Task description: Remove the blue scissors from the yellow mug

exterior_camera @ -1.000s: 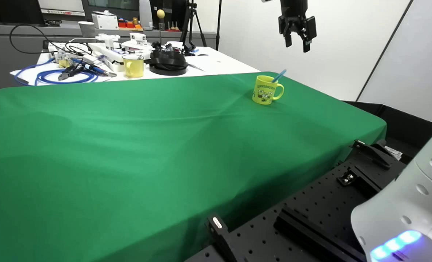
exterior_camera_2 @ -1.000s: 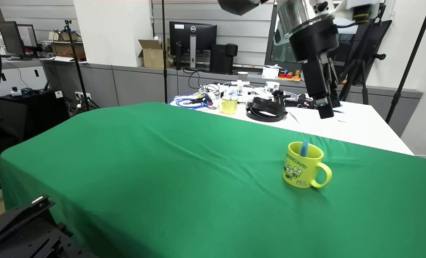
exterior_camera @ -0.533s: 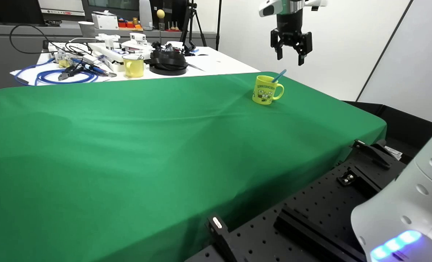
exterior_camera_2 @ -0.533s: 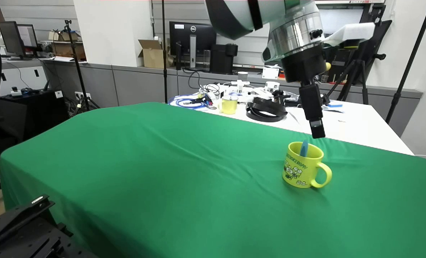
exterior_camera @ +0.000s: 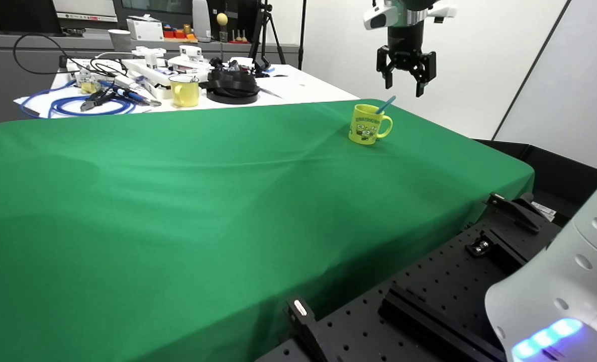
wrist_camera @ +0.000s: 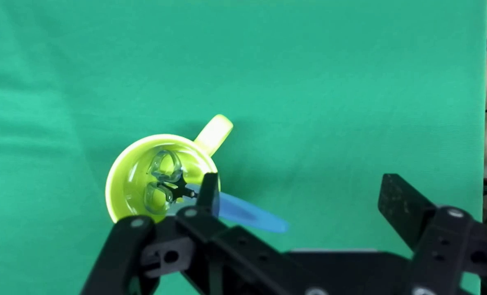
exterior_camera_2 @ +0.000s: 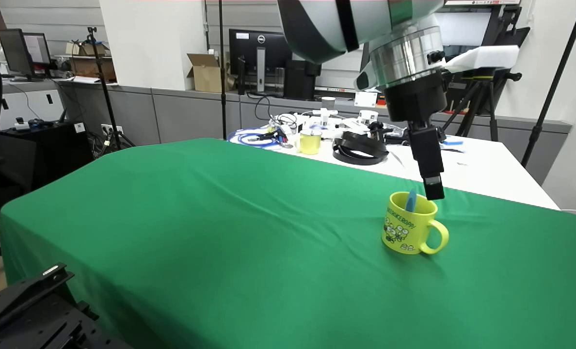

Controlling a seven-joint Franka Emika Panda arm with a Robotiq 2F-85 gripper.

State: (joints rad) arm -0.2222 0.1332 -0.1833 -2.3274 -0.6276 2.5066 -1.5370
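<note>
The yellow mug stands upright on the green cloth, in both exterior views (exterior_camera: 363,125) (exterior_camera_2: 404,225) and in the wrist view (wrist_camera: 214,133). The blue scissors lean in it; a flat blue end sticks out above the rim in both exterior views (exterior_camera: 387,103) (exterior_camera_2: 411,200) and in the wrist view (wrist_camera: 251,214). Clear loops lie down inside the mug. My gripper (wrist_camera: 301,184) is open and empty, above the mug and to its handle side (exterior_camera: 404,87) (exterior_camera_2: 434,190). In the wrist view its left finger (wrist_camera: 207,190) covers part of the rim and scissors; the blue end shows between the fingers.
Behind the green cloth (exterior_camera: 203,201) a white table (exterior_camera_2: 501,169) holds a paler yellow cup (exterior_camera: 185,92), a black strap coil (exterior_camera: 232,85), blue cable and other clutter. The cloth's edge (wrist_camera: 483,123) runs along the right of the wrist view.
My gripper has come down towards the mug, most of it in the first half second, and stays open. The mug and scissors have not moved.
</note>
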